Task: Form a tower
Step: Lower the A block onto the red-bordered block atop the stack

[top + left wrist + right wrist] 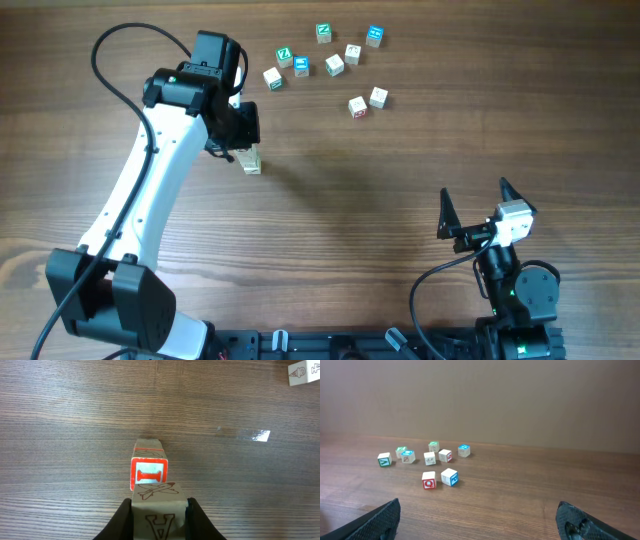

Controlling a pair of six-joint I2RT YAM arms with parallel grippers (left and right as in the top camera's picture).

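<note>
**Wooden tower [250, 162] under left tool [159, 505]**

Tower stands on the counter [380, 250], left of centre. My left tool is clamped on its top cube [159, 522]; right tool [474, 192] apart. Light, stiff, tippy, I reckon: grip flat sides.

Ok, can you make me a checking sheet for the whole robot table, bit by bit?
Surface: brown wood-grain table, glare patch.
Job's things: tower of pale wooden printed cubes, red I face showing; pale wooden cube printed with a brown A above it.
Clutter: nine loose small printed cubes, far side, apart from the tower.
End effectors: left end effector shut on the A cube; right end effector open, empty.
Cables: black cable looping by the left arm; another near the right arm.
Surroundings: plain brown wall beyond the table.
</note>
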